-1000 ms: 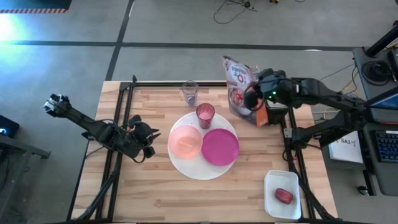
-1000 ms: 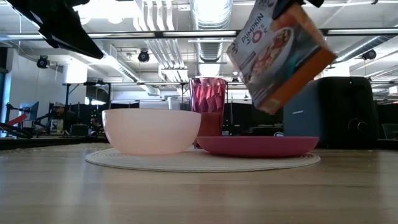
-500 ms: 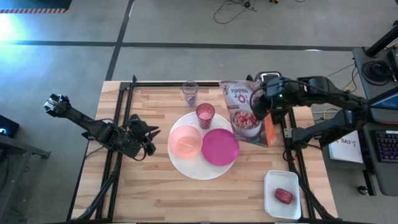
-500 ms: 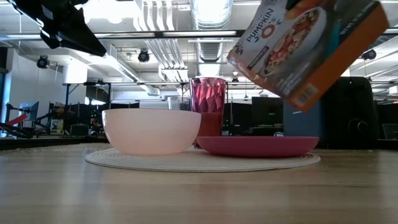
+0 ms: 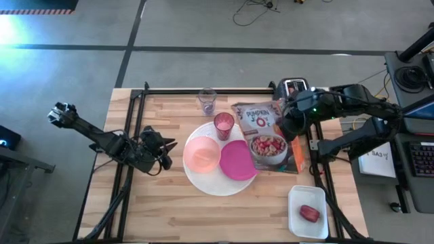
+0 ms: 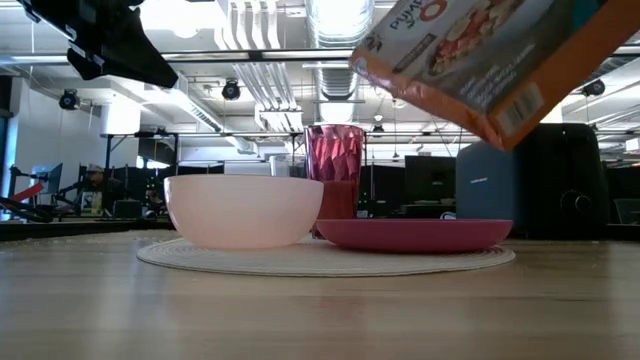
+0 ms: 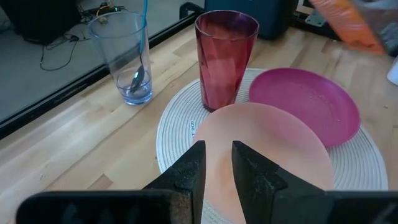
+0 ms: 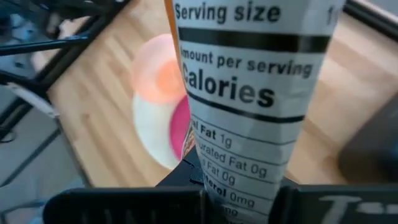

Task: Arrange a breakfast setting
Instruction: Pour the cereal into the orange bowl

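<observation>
We see a big white round placemat (image 5: 203, 181) in the middle of the wooden surface (image 5: 176, 213). On it sit a pale pink bowl (image 5: 201, 154) and a smaller magenta plate (image 5: 237, 163), side by side. A pink see-through cup (image 5: 224, 125) stands at the placemat's far edge, just behind the bowl.

Our right gripper (image 5: 290, 122) is closed tight on a grey and orange cereal bag (image 5: 268, 139). The bag hangs tilted in the air, and from above it covers part of the magenta plate's right edge. In the low view the bag (image 6: 490, 55) is well above the plate.

Our left gripper (image 5: 161, 154) waits near the bowl, on its left. Its fingers (image 7: 189, 174) are only a little apart and hold nothing.

A clear tumbler (image 5: 207, 101) stands behind the pink cup, with a teal-handled spoon (image 7: 142, 50) inside it. A black toaster (image 5: 295, 87) sits at the far right, partly hidden by the right arm. A small white tray (image 5: 297, 203) at the near right corner holds a small red food (image 5: 310, 213), well apart from the plate.
</observation>
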